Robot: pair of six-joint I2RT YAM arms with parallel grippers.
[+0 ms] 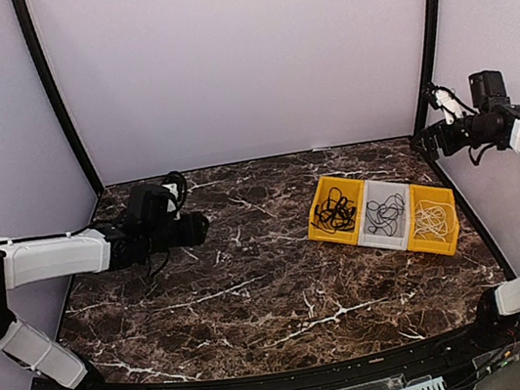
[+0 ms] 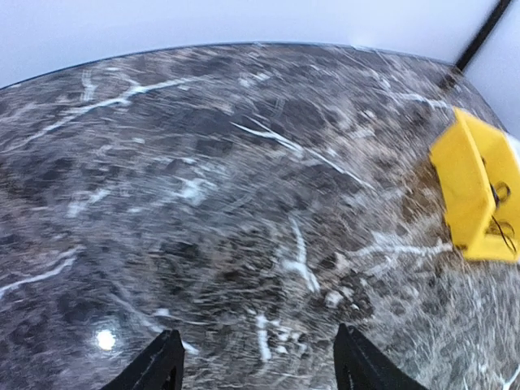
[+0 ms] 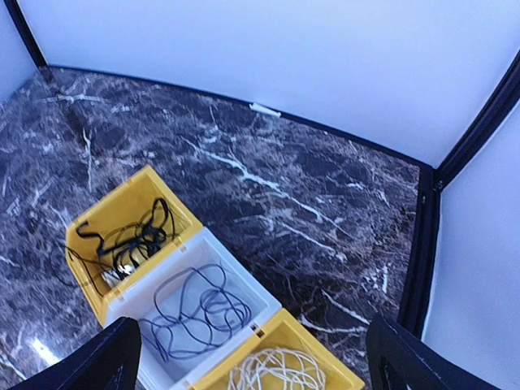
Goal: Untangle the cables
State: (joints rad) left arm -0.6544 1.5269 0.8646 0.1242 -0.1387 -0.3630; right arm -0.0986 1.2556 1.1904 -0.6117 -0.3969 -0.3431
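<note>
Three cables lie apart, each in its own bin of a row at the right of the table. The black cable [image 1: 335, 211] [image 3: 134, 240] is in a yellow bin [image 3: 122, 191], the grey cable [image 1: 387, 214] [image 3: 199, 313] in a white bin [image 3: 240, 264], and the white cable [image 1: 433, 220] [image 3: 276, 372] in a second yellow bin [image 3: 321, 329]. My right gripper [image 1: 422, 143] [image 3: 256, 361] hangs high above the bins, open wide and empty. My left gripper [image 1: 202, 227] [image 2: 260, 370] hovers over bare marble at the left, open with nothing between its fingers.
The nearest yellow bin [image 2: 471, 187] shows at the right edge of the left wrist view. Black frame posts [image 1: 54, 94] [image 1: 430, 29] and white walls close the table's back and sides. A small white piece [image 3: 265, 110] lies by the back wall.
</note>
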